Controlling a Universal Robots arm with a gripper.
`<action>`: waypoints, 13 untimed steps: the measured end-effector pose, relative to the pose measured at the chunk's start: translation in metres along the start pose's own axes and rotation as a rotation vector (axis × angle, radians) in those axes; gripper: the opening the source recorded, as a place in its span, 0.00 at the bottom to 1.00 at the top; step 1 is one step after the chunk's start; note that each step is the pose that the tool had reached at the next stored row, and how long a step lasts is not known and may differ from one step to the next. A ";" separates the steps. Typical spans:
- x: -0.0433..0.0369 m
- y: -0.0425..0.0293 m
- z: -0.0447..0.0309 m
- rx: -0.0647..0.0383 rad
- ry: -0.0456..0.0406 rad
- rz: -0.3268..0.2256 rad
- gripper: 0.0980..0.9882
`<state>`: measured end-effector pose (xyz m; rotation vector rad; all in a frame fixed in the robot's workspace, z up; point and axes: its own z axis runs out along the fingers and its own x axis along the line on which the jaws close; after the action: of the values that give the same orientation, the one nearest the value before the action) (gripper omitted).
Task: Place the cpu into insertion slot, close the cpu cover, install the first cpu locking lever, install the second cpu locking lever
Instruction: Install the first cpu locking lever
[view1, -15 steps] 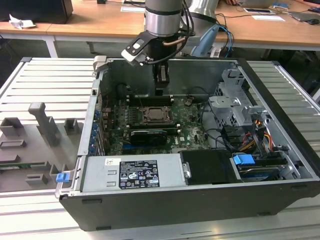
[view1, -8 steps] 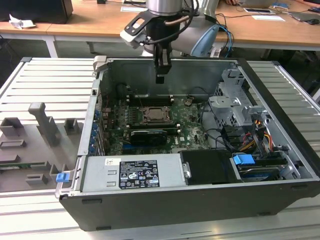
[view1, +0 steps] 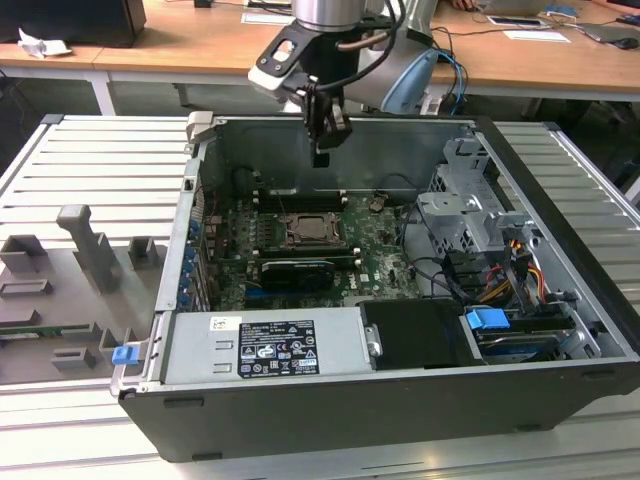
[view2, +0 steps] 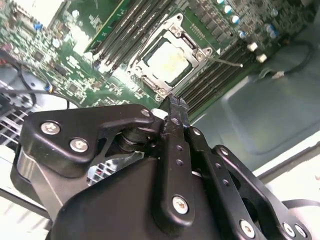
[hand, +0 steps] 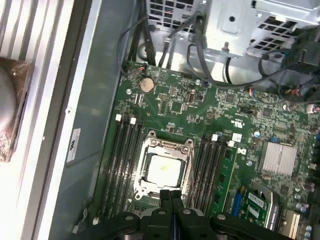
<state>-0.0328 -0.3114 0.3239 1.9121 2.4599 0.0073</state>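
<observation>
Exterior view shows the gripper (view1: 321, 157) hanging above the insertion slot (view1: 292, 222), its fingers pressed together and holding nothing. The cpu (hand: 162, 166) lies in that slot, framed by the cpu cover (hand: 188, 160). A thin lever (view2: 225, 61) juts out beside the slot. An off-line descent could, I judge, strike the memory slots (hand: 122, 165) flanking the slot or snag the cables (hand: 200, 55) beyond it.

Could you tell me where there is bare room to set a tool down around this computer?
The ribbed table is bare at the exterior view's right of the case, and beyond the grey fixtures at its left. Inside it is crowded: memory slots flank the socket, and cables crowd its right.
</observation>
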 end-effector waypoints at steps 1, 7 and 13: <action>0.0000 0.0000 0.0020 -0.001 0.0006 -0.027 0.01; 0.0002 -0.0003 0.0122 -0.003 0.0032 -0.164 0.01; 0.0002 -0.0003 0.0149 -0.005 0.0056 -0.287 0.01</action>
<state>-0.0328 -0.3114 0.3090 1.5408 2.7091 0.0129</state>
